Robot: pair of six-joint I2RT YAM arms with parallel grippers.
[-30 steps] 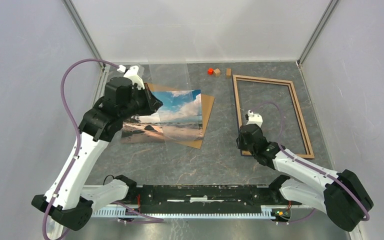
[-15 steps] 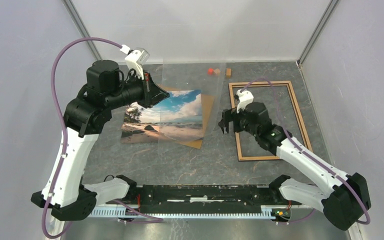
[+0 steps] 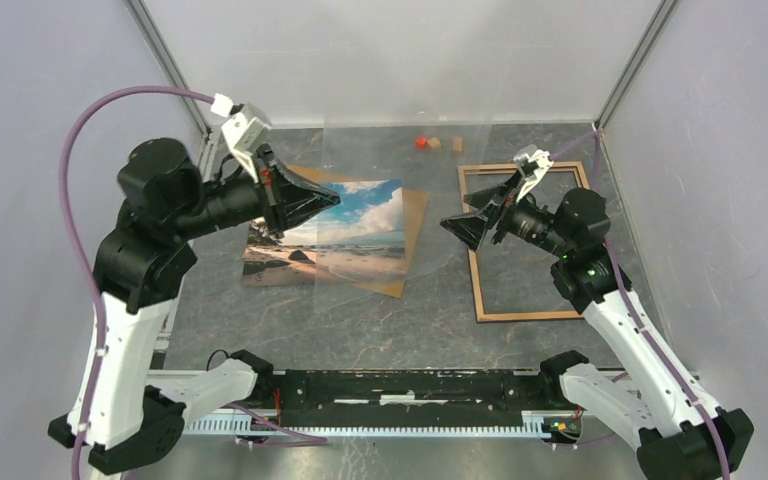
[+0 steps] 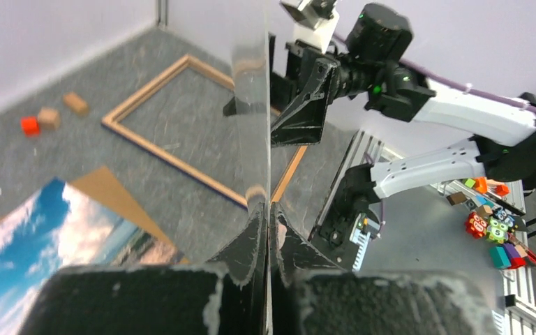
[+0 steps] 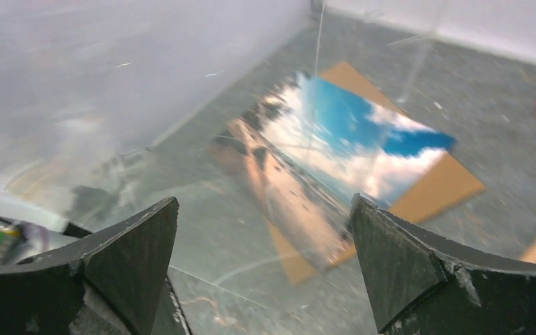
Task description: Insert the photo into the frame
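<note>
The left end effector (image 3: 330,199) is pressed together on the left edge of a large rectangular clear sheet (image 3: 430,190), rigid and see-through, and holds it raised in the air above the grey stone-patterned bench (image 3: 360,330). In the left wrist view the black fingers (image 4: 244,251) pinch the pane, which is seen edge-on. The right end effector (image 3: 457,228) is off the bench and points at the clear sheet's opposite side. Its dark fingers (image 5: 132,251) are spread wide and hold nothing; whether either one touches the pane cannot be told. The glossy rectangular photo (image 3: 355,230) of a beach with blue sky and white clouds lies flat, picture up, on a plain brown backing board (image 3: 415,215), left of centre and under the raised sheet. The thin-railed rectangular frame (image 3: 473,280), light wood side up, lies flat on the bench just right of the board, with bare bench showing between its rails. Near the back wall sit a small red cube (image 3: 420,142) and two small wooden blocks (image 3: 457,144).
</note>
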